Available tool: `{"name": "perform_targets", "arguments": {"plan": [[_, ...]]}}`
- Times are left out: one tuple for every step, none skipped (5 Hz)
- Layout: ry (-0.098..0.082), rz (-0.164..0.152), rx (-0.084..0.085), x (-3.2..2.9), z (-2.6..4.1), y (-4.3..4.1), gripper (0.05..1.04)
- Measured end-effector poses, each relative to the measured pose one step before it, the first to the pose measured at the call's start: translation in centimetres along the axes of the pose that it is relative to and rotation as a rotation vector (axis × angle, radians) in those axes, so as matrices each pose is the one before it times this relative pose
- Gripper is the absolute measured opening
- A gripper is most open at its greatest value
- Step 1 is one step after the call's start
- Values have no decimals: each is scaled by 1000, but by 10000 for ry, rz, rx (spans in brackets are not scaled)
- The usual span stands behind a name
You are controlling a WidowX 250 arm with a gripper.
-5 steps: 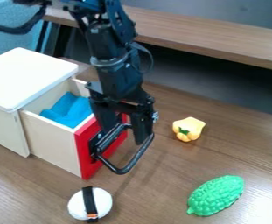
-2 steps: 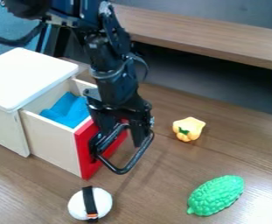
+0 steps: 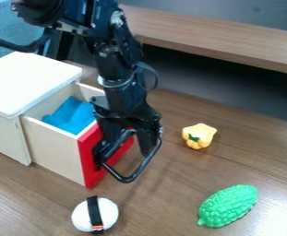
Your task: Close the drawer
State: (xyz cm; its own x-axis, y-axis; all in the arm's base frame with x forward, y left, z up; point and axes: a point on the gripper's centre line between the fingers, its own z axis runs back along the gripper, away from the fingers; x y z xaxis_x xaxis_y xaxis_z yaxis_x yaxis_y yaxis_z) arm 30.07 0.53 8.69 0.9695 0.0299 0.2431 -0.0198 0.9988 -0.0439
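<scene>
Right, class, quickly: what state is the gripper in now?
Gripper: open, its fingers apart, down at the black handle.

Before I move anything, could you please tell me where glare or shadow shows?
Camera view: bright glare on the tabletop near the green toy; same view, deep shadow under the wooden shelf; same view, a soft, faint shadow beside the drawer's black handle.
</scene>
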Motion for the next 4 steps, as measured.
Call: {"name": "perform_targets", "arguments": {"plan": [[335, 66, 665, -283, -81, 776, 999], [110, -76, 420, -172, 12, 788, 999], [208, 282, 247, -412, 118, 1529, 998], [-239, 296, 297, -22, 925, 1775, 998]]}}
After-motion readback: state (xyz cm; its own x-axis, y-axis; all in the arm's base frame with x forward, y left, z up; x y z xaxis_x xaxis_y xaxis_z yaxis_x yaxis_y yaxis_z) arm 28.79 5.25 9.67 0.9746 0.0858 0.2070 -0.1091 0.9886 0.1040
